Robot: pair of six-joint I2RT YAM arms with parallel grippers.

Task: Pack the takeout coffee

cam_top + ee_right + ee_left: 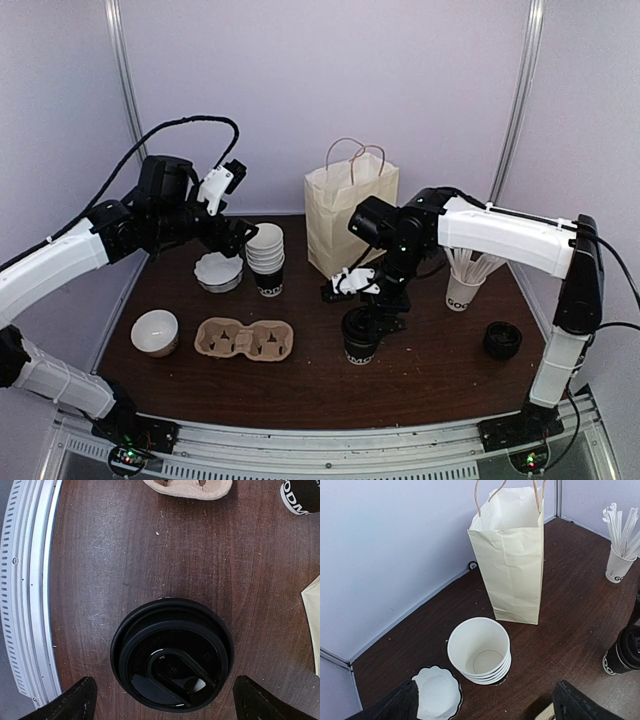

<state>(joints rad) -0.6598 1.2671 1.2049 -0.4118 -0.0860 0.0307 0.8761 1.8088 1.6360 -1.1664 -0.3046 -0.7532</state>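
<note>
At left, the left gripper (pixel 485 706) hangs spread wide and empty above a stack of unlidded cups (pixel 480 652), with a cardboard cup carrier (pixel 244 340) nearer the front. A cream paper bag (pixel 345 215) stands at back centre. In front of it, the lidded takeout coffee (pixel 172 652) stands upright on the table (pixel 100 555), the right gripper (pixel 167 700) above it, fingers parted, not touching it.

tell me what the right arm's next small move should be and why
Probably lower the right gripper straight down around the takeout coffee, then close. Its jaws stand open and, in the wrist view, its fingers show on either side of the black lid. The cup stands upright on the table, not yet held.
</note>
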